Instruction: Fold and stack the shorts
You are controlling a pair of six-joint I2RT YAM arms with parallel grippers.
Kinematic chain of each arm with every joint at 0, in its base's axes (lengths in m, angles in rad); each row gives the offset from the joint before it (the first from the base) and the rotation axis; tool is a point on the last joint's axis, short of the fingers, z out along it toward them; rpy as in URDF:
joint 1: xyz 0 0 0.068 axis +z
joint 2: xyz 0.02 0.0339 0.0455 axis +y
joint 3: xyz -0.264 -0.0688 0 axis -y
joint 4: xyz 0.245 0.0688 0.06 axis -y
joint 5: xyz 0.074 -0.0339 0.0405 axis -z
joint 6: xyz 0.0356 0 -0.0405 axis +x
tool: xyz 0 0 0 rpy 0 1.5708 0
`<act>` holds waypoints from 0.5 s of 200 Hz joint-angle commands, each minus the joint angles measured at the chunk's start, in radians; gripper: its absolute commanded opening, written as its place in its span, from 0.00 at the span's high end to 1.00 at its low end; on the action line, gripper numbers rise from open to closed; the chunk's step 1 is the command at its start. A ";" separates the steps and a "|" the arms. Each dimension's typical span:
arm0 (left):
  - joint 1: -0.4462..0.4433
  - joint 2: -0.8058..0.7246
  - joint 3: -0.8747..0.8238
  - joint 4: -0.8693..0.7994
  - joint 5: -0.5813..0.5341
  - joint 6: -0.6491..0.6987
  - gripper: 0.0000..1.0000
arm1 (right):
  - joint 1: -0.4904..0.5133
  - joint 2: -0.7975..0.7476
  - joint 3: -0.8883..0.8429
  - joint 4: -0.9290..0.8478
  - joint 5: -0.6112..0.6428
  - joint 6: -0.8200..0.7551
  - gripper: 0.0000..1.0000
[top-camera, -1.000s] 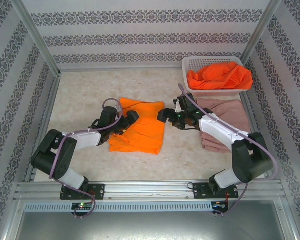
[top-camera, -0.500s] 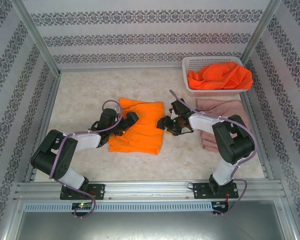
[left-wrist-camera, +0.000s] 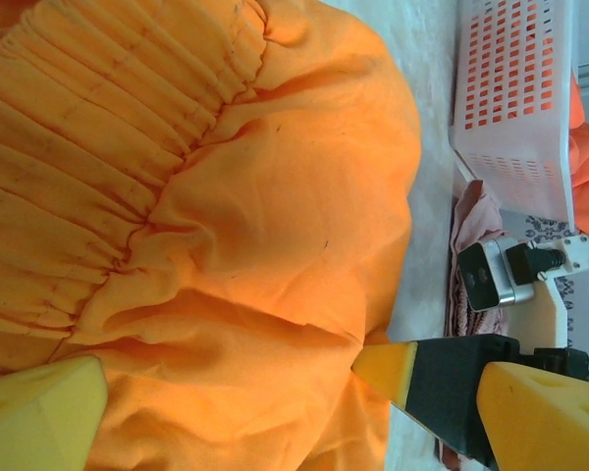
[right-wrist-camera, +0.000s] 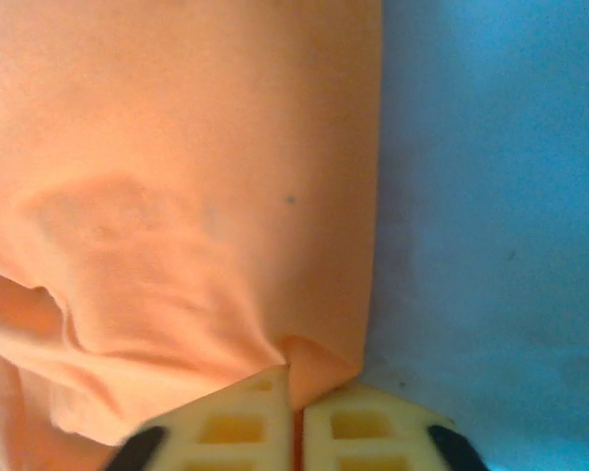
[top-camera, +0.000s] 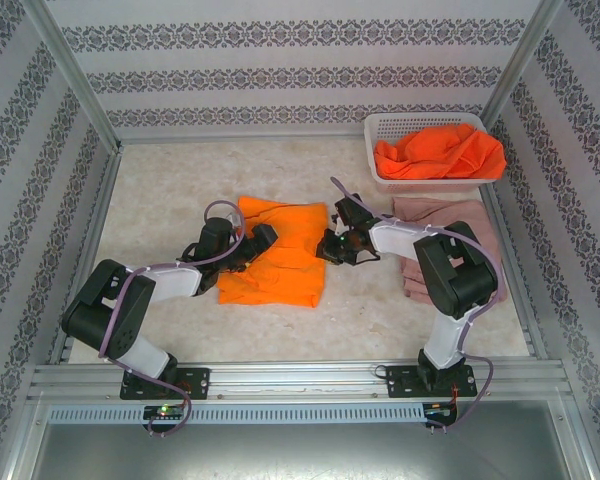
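**Two end effectors at one pair of orange shorts**

Overhead, the orange shorts (top-camera: 277, 252) lie flat on the pale, speckled surface (top-camera: 170, 190), a soft rectangle between the two end effectors. The left end effector (top-camera: 260, 240) rests over their left part. The right end effector (top-camera: 325, 245) sits at their right edge. To the right of it, the right arm partly covers the dusty pink shorts (top-camera: 470, 225). Beyond it, a white lattice basket (top-camera: 420, 125) holds crumpled orange shorts (top-camera: 440, 152); how many is hard to tell.

From the left wrist, the left end effector (left-wrist-camera: 290, 422) stands spread wide, with its foam-yellow fingertips (left-wrist-camera: 39, 412) cut off at the bottom corners. The orange shorts (left-wrist-camera: 226, 226) lie ahead of and between them, with a tightly gathered waistband and smooth, puffy cloth. In the right part of that gap, the right end effector (left-wrist-camera: 385, 367) meets the shorts' edge.

From the right wrist, the right end effector (right-wrist-camera: 294, 417) has its pale ribbed pads pressed together, pinching the shorts' (right-wrist-camera: 177, 196) right edge near its middle. Matte cloth spreads ahead and to the left. To the right, the surface (right-wrist-camera: 491, 196) looks blue-tinted and blurred.
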 commanded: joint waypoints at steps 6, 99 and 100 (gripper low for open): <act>0.007 -0.080 0.005 -0.070 0.008 0.050 0.00 | -0.019 -0.071 0.077 -0.215 0.134 -0.134 1.00; 0.037 -0.263 0.000 -0.162 0.011 0.093 0.00 | -0.197 -0.338 0.359 -0.987 0.634 -0.640 1.00; 0.037 -0.262 0.000 -0.159 0.012 0.092 0.00 | -0.198 -0.339 0.361 -0.990 0.636 -0.644 1.00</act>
